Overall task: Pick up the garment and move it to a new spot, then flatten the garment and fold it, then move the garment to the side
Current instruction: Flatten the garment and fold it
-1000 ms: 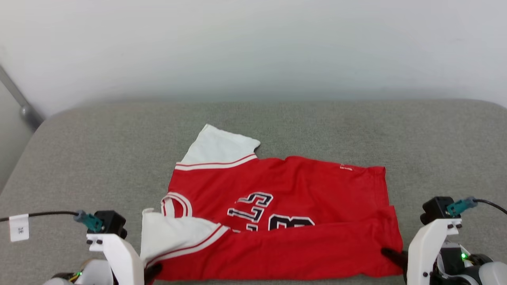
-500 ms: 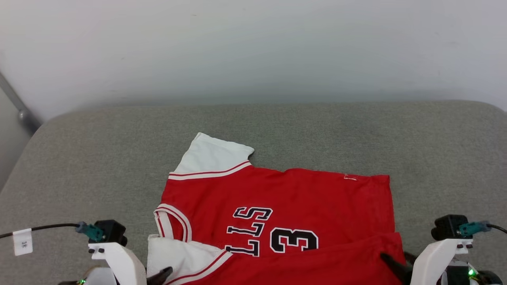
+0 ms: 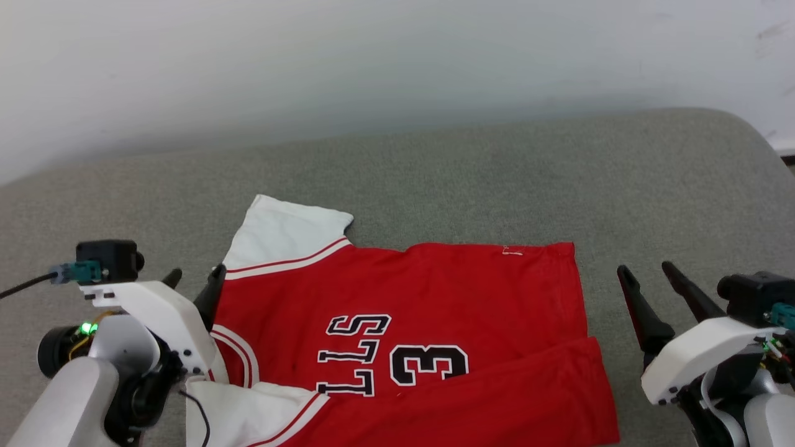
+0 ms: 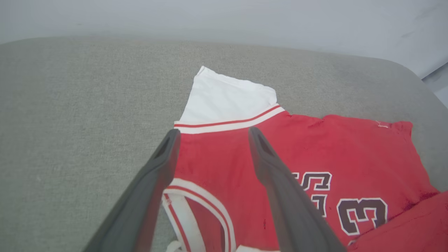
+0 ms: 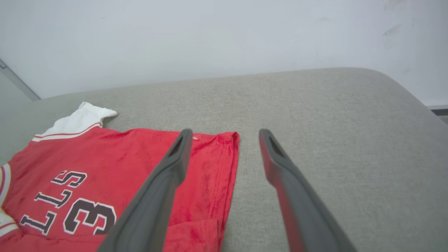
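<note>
Red jersey (image 3: 410,292) lies partly folded on grey cushion (image 3: 497,174). Left gripper (image 3: 195,276) and right gripper (image 3: 645,270) both spread apart, empty.

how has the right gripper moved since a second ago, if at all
Yes: the right gripper has left the near right corner of the garment and now stands open beside its right hem, over the grey cushion.

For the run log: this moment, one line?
left gripper: open | right gripper: open | red jersey: on grey cushion, near edge folded
</note>
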Robot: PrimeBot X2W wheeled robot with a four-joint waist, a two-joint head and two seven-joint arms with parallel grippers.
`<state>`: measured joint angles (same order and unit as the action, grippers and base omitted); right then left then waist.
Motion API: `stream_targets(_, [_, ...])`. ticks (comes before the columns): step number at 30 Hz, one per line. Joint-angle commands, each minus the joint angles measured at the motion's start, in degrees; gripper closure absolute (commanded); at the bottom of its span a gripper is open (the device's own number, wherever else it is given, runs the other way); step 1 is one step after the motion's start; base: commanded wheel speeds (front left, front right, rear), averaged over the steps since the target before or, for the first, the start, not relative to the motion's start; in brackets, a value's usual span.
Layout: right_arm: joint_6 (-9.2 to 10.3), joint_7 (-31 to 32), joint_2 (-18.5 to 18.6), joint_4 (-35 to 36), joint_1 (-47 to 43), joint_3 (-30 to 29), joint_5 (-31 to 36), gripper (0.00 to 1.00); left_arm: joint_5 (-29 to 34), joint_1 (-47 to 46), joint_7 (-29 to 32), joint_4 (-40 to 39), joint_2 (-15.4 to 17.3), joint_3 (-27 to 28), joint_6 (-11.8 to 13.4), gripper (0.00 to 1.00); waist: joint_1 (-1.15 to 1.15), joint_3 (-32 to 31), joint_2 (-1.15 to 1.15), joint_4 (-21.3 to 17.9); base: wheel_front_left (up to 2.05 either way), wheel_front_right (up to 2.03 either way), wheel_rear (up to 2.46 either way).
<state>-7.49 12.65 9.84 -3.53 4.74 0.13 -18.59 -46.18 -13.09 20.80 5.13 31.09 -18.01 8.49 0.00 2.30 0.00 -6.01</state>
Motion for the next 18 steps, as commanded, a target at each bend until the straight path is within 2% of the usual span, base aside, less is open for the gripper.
stream_targets(1, [0.01, -2.0, -1.0, 1.6, 2.3, -0.3, 1.2, 0.00, 1.5, -3.3, -2.2, 0.1, -0.8, 0.6, 0.8, 0.00, 0.00, 5.9, 0.00, -2.3, 0.00, 0.00, 0.00])
stream_targets(6, [0.01, -5.3, -2.4, 4.5, 5.9, -0.3, 3.1, 0.00, 3.6, -9.4, -5.5, 1.3, -1.0, 1.7, 1.4, 0.00, 0.00, 11.8, 0.00, -3.6, 0.00, 0.00, 0.00])
stream_targets(11, [0.01, -8.7, -3.7, 7.7, 9.4, 0.1, 5.0, 0.00, 4.2, -17.4, -6.4, 4.6, -0.2, 3.1, 0.1, 0.00, 0.00, 17.9, 0.00, -5.4, 0.00, 0.00, 0.00])
stream_targets(15, [0.01, -9.8, -4.6, 9.4, 10.8, 0.7, 5.6, 0.00, 1.9, -23.6, -2.4, 8.2, 1.4, 3.5, -2.9, 0.00, 0.00, 21.3, 0.00, -7.1, 0.00, 0.00, 0.00])
stream_targets(18, [0.01, -10.1, -5.2, 9.8, 11.2, 0.9, 5.6, 0.00, -0.2, -27.6, 4.5, 10.9, 3.9, 2.5, -6.1, 0.00, 0.00, 23.2, 0.00, -8.2, 0.00, 0.00, 0.00])
